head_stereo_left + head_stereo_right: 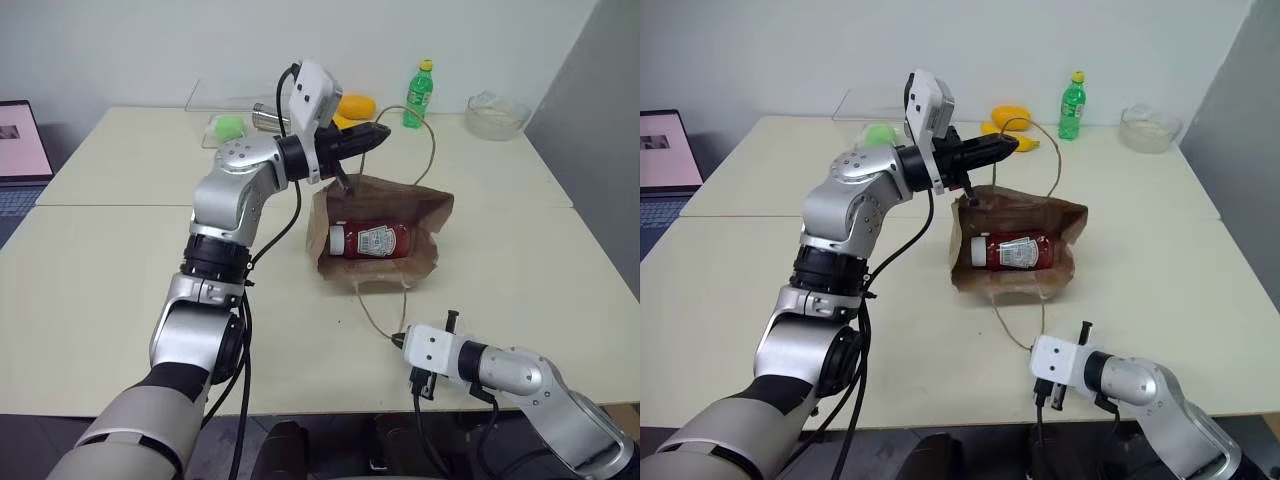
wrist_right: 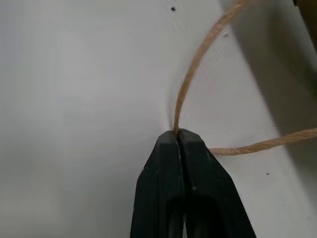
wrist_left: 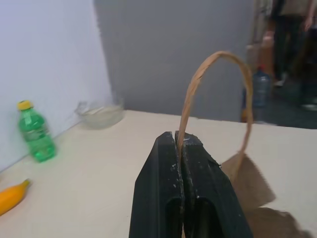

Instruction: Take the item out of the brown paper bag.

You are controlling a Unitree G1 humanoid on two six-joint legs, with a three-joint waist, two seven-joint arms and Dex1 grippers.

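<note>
pale tabletop is stretching under us, with a laptop sitting off at the far left edge, well away from our left gripper. that gripper is hanging above the far rim of the brown paper bag, its fingers pressed together on the far loop handle, which is arching up past the fingertips. just below and toward us from it, the bag is lying open with the item, a red sauce bottle, resting on its side inside, white cap pointing left. beyond the left gripper we are seeing a banana, a green soda bottle and a glass bowl. our right gripper is sitting low near the table's near edge, fingers clamped on the near loop handle, which is running away from it to the bag.

we are judging the bottle light, stiff-walled and somewhat slick, likely to roll on its round side; gripping across the waist at the label looks safest. the bag is thin and floppy, so it may slide or collapse once a handle is released.
</note>
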